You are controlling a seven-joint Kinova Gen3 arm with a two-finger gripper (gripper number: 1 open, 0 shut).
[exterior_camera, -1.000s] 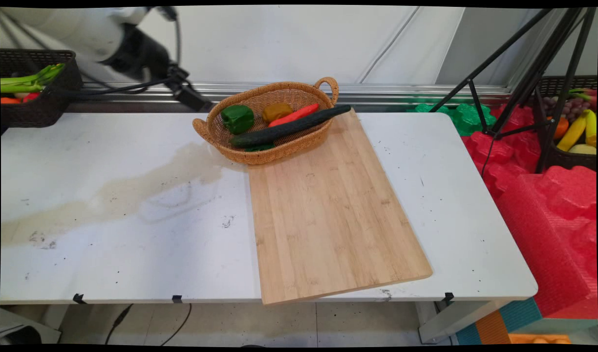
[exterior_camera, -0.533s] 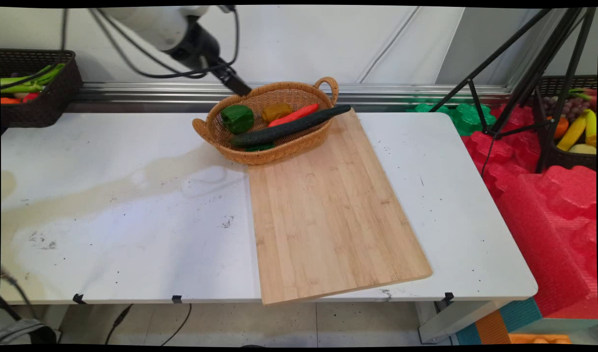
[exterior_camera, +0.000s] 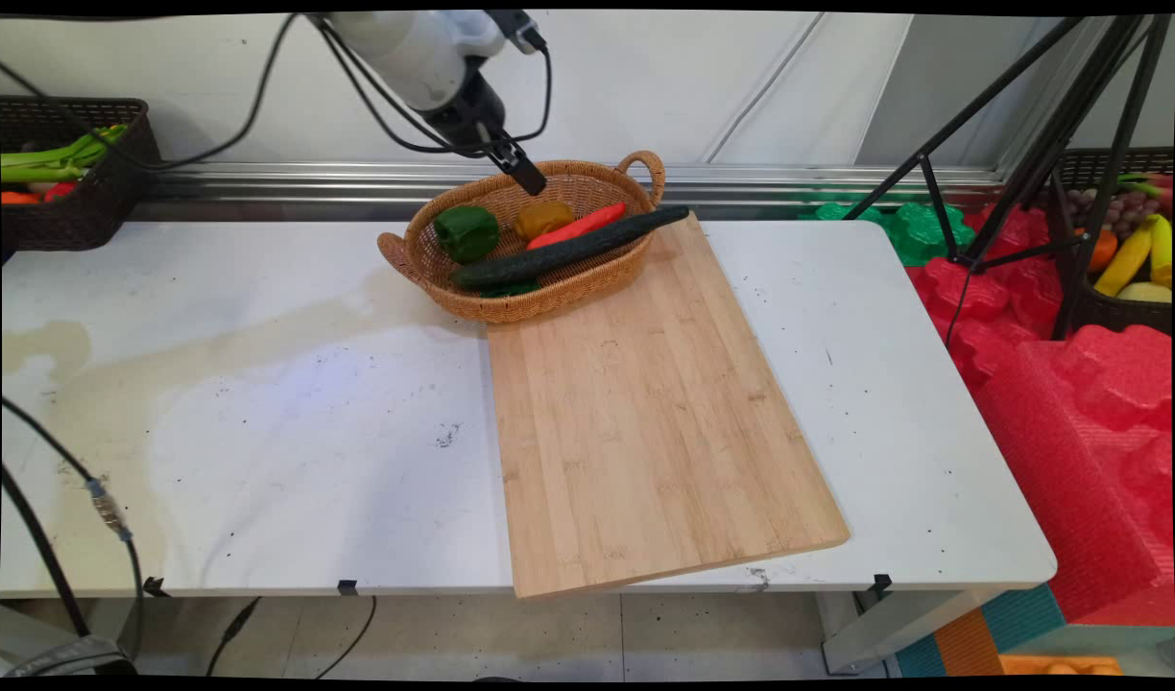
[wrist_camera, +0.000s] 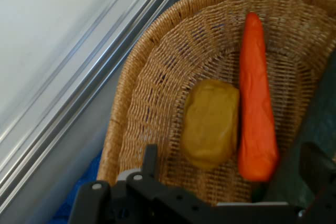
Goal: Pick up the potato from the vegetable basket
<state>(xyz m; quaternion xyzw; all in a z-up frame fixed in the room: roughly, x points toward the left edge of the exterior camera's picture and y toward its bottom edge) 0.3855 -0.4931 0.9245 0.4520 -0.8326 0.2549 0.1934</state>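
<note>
Above wicker basket (exterior_camera: 535, 288), gripper (exterior_camera: 528, 178).

The gripper (exterior_camera: 528, 178) hangs over the far rim of an oval wicker basket (exterior_camera: 400, 257) with a loop handle at each end, its fingers parted wide in the hand view, holding nothing. Directly beneath it lies a dull yellow-brown potato (wrist_camera: 211, 123), lumpy and rounded, resting on the basket's woven floor and touching a smooth orange-red carrot (wrist_camera: 257, 108) that lies alongside it. Beyond the carrot a long dark green cucumber (exterior_camera: 568, 248) lies slantwise (one end sticks out over the basket's rim), and a glossy green bell pepper (exterior_camera: 467, 233) sits at the basket's other end.
</note>
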